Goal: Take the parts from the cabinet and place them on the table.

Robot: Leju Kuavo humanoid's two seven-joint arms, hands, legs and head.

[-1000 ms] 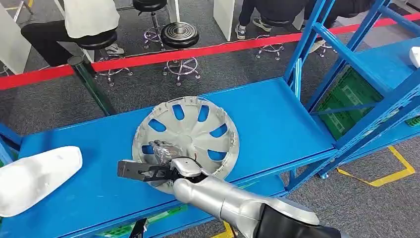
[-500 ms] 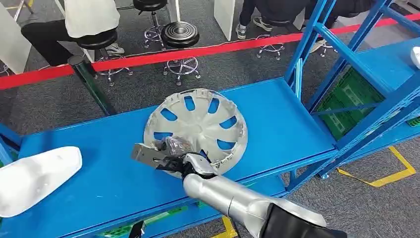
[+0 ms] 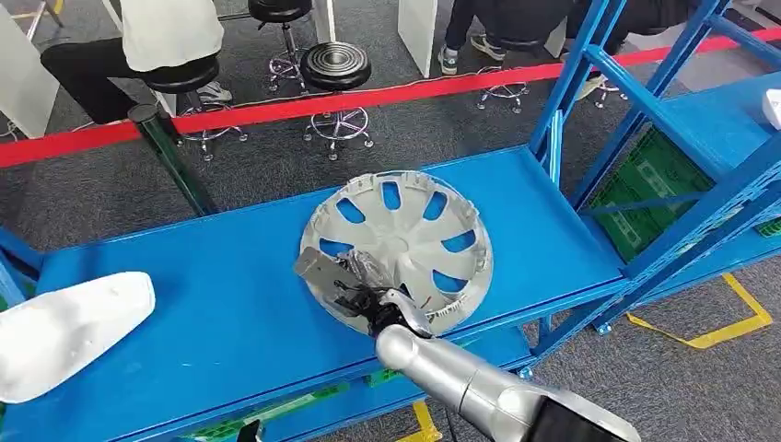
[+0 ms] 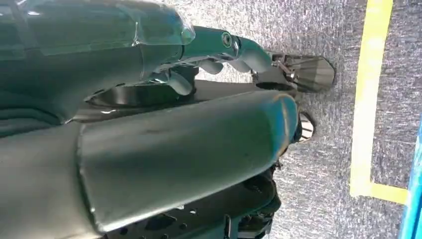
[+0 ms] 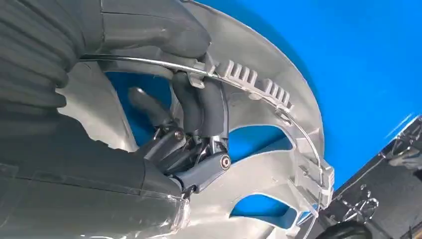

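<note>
A silver hubcap (image 3: 405,244) with several oval openings lies, inner side up, on the blue shelf surface (image 3: 221,276), right of its middle. My right hand (image 3: 355,281) grips the hubcap's near rim. In the right wrist view the dark fingers (image 5: 201,107) hook through an opening and over the rim of the hubcap (image 5: 278,99), with the thumb pressing from the other side. A white moulded part (image 3: 69,331) lies at the shelf's left end. The left wrist view looks down at grey carpet, and my left hand's dark fingers fill much of it.
A blue rack frame (image 3: 663,110) rises at the right, with a green crate (image 3: 654,184) beneath it. Behind a red barrier strip (image 3: 304,106) stand black stools (image 3: 333,69) and seated people (image 3: 157,37). Yellow floor tape (image 3: 728,322) marks the carpet at the right.
My right hand has carried the hubcap to the right along the shelf, turning it slightly. The white part has stayed put.
</note>
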